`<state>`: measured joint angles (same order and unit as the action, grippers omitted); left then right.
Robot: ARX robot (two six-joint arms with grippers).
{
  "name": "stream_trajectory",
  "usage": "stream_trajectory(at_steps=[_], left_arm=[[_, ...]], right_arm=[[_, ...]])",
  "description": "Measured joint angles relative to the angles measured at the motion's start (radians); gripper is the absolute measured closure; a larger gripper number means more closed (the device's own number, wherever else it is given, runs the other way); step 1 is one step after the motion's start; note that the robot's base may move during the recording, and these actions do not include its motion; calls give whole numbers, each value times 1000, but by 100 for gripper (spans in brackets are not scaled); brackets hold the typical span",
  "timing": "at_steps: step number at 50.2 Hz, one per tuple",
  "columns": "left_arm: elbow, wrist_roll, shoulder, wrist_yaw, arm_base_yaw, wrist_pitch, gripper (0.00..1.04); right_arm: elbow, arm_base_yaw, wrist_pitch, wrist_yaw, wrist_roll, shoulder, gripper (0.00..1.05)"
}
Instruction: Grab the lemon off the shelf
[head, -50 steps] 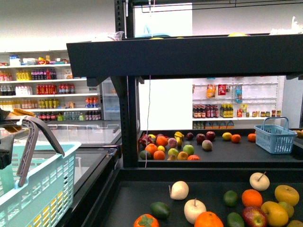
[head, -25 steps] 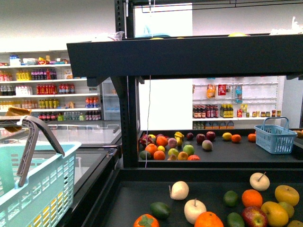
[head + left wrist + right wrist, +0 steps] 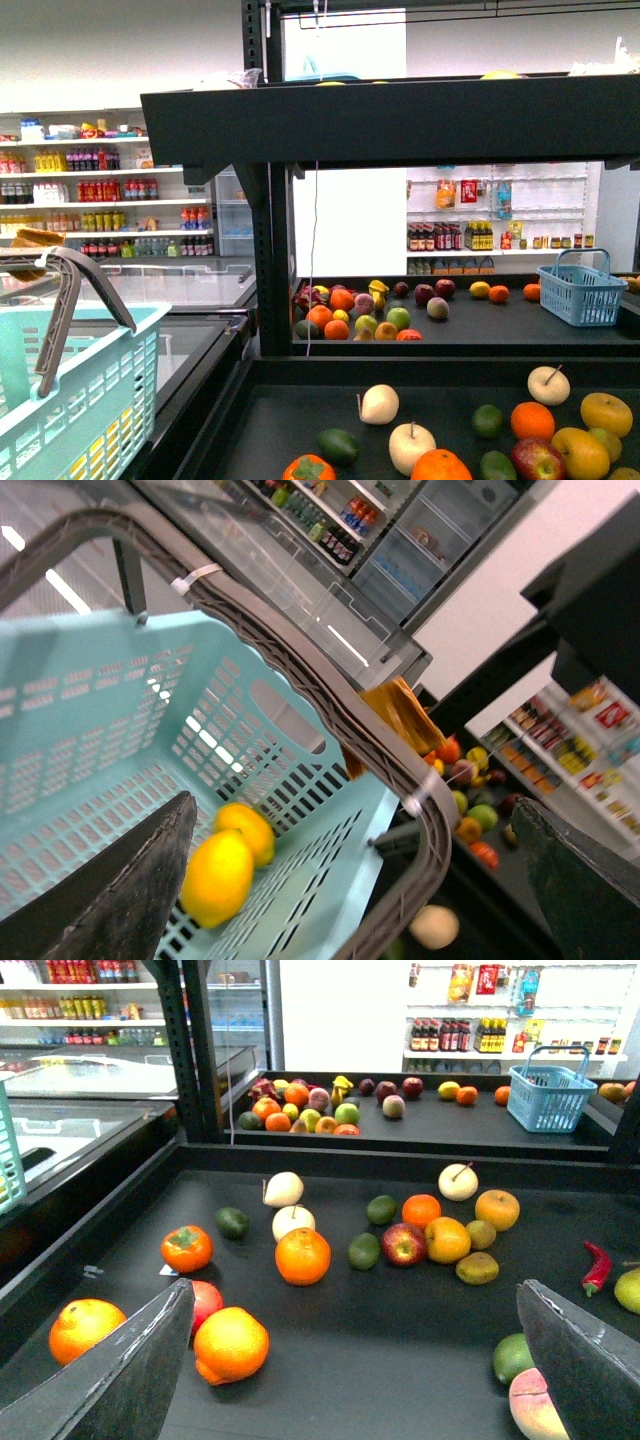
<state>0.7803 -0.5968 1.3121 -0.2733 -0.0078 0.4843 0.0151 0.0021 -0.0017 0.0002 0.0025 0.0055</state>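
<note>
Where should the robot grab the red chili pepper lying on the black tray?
Probably around the middle of the red chili pepper, coming straight down from above. It lies flat on the shelf and is long and thin, so the fingers should close across its narrow width. A pale green fruit crowds it closely on the right.

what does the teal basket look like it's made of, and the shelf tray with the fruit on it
Teal basket: looks like moulded plastic, with slotted lattice walls and a slightly glossy grey-brown handle. Shelf tray: dark matte surface, probably painted metal or a liner; the frame looks like black metal.

2 lemons [image 3: 228, 865] lie in the basket [image 3: 75, 400], left of the shelf [image 3: 400, 120] holding fruit.
</note>
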Motion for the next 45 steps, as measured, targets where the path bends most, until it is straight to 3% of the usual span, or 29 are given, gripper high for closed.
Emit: stream_trajectory(at_steps=[9, 13, 19, 36, 45], left_arm=[[-196, 294, -272, -138, -201, -47, 9], [-285, 443, -408, -33, -255, -100, 23], [-432, 533, -614, -78, -340, -160, 43], [-616, 579, -845, 73, -203, -181, 103], [-673, 585, -932, 144, -128, -211, 102]], right_arm=[[0, 0, 0, 0, 0, 0, 8], [0, 0, 0, 0, 0, 0, 8], [0, 0, 0, 0, 0, 0, 8], [0, 0, 0, 0, 0, 0, 8], [0, 0, 0, 0, 0, 0, 8]])
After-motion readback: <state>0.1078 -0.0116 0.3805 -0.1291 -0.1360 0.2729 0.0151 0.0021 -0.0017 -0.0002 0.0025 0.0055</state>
